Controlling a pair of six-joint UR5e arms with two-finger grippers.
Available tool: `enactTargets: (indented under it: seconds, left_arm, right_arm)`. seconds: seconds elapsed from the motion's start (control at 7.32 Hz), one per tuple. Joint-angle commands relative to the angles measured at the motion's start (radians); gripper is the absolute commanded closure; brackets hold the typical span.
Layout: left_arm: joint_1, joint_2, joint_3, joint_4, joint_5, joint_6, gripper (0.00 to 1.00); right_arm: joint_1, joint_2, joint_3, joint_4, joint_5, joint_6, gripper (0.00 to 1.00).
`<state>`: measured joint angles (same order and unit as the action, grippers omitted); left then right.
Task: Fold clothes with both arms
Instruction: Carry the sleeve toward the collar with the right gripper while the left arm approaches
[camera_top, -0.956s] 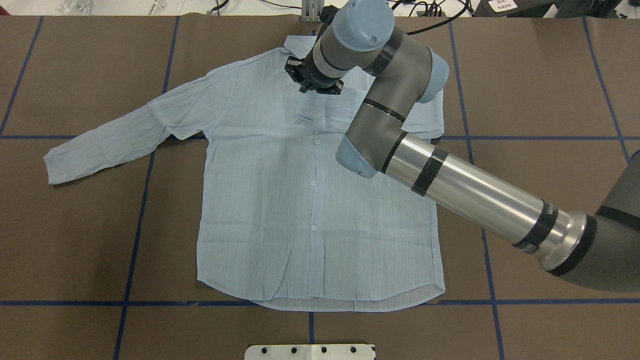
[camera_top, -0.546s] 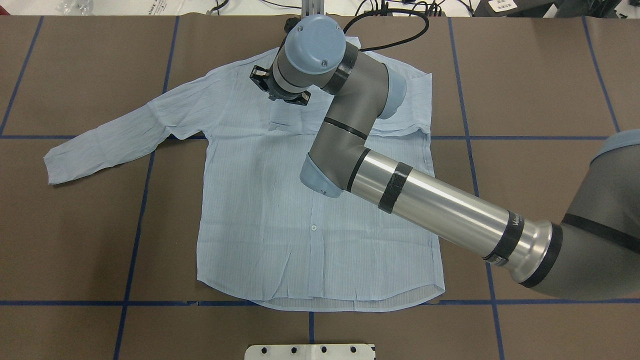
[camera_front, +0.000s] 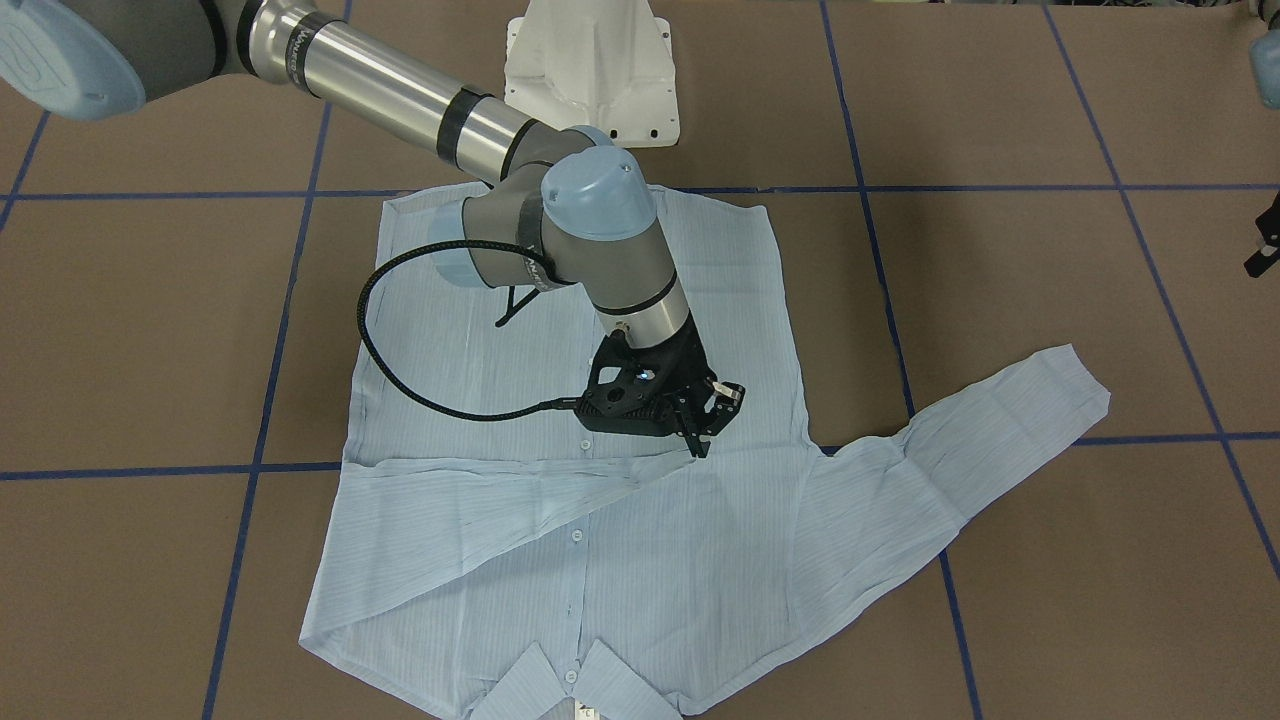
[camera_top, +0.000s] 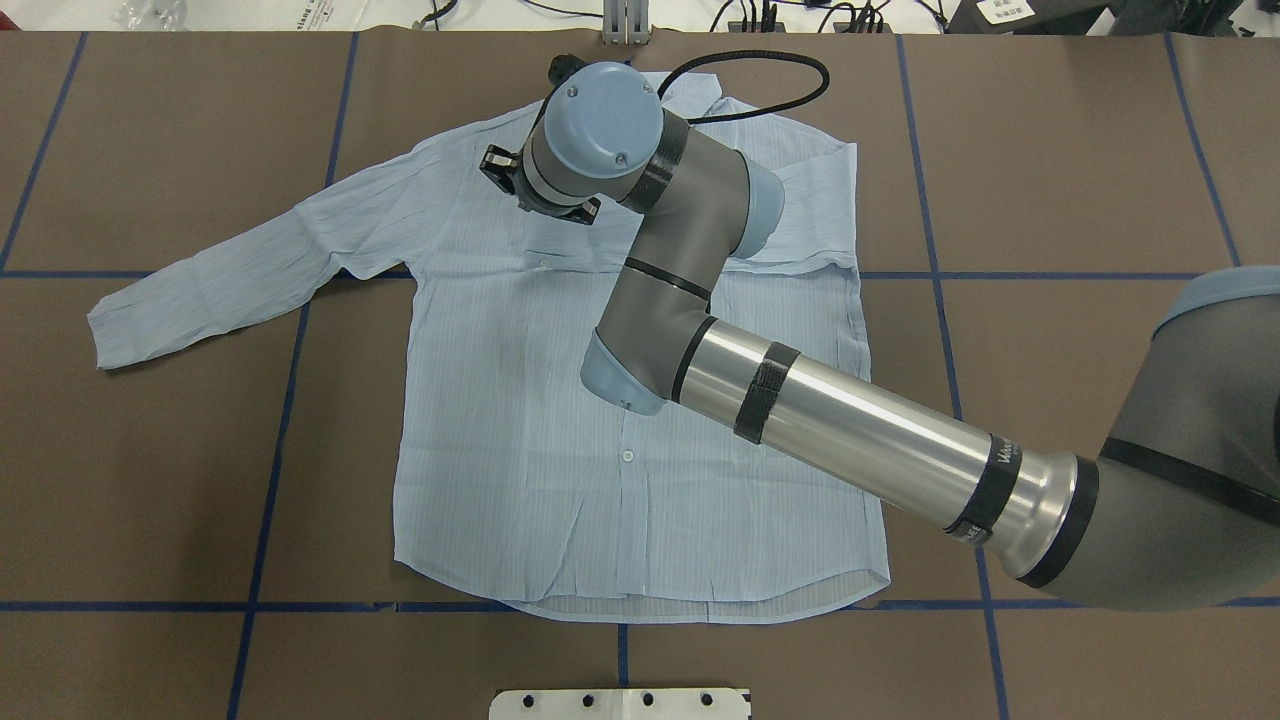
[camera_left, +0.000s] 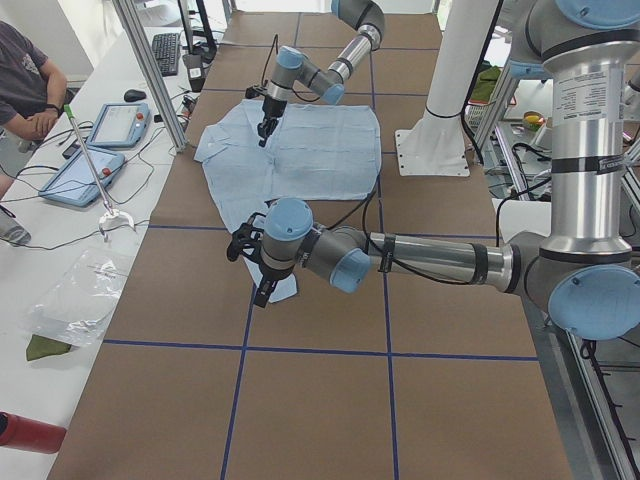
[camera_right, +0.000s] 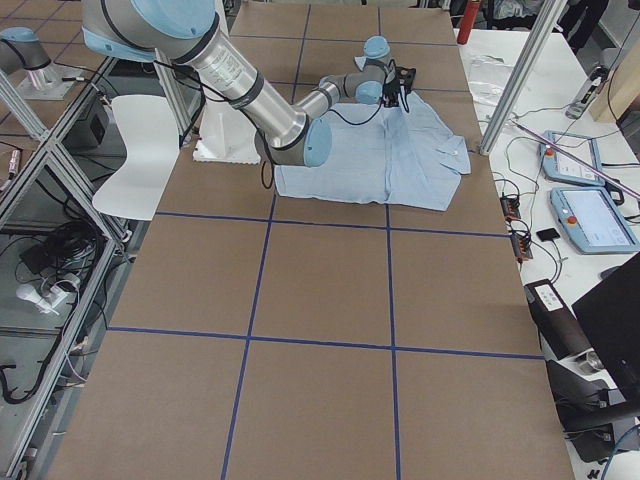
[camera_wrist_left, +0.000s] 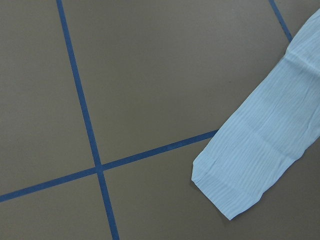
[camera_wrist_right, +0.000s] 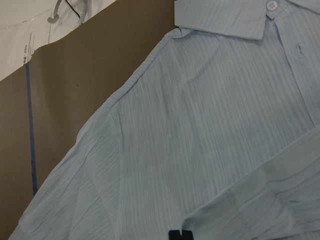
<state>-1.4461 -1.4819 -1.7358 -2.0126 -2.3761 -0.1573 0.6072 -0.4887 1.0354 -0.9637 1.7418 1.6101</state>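
Observation:
The pale-blue striped shirt (camera_top: 520, 450) lies flat, buttons up, collar (camera_front: 560, 685) at the far edge. Its left sleeve (camera_front: 480, 510) is folded across the chest. My right gripper (camera_front: 703, 440) stands low over the chest, shut on that sleeve's cuff, whose edge shows at the bottom of the right wrist view (camera_wrist_right: 260, 200). The right sleeve (camera_top: 220, 290) stretches out sideways on the table. My left gripper (camera_left: 262, 290) hovers above that sleeve's cuff (camera_wrist_left: 250, 175). Only a black sliver of it shows at the front view's right edge, but the left view shows it open.
Blue tape lines (camera_top: 290, 400) grid the brown table. The white pedestal base (camera_front: 590, 60) stands behind the shirt's hem. A white plate (camera_top: 620, 703) sits at the near edge. A person (camera_left: 30, 90) sits at a side desk with tablets (camera_left: 110, 125).
My right gripper has swung left across the chest, pulling the folded sleeve's cuff with it. The move was large at first, then small. The rest of the shirt has stayed put.

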Motion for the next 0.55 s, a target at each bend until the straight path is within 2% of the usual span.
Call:
enactTargets:
  seconds: [0.0, 0.14, 0.41]
  left_arm:
    - [0.01, 0.0, 0.002, -0.011, -0.002, 0.005, 0.0]
    - [0.032, 0.0, 0.018, -0.017, 0.001, 0.001, 0.0]
    - [0.076, -0.052, 0.093, -0.024, 0.006, -0.147, 0.0]
  right_arm:
    - [-0.033, 0.005, -0.001, 0.0, -0.077, 0.051, 0.21]
    - [-0.043, 0.01, -0.003, 0.0, -0.097, 0.053, 0.06]
    - [-0.041, 0.028, -0.017, -0.006, -0.097, 0.074, 0.05]
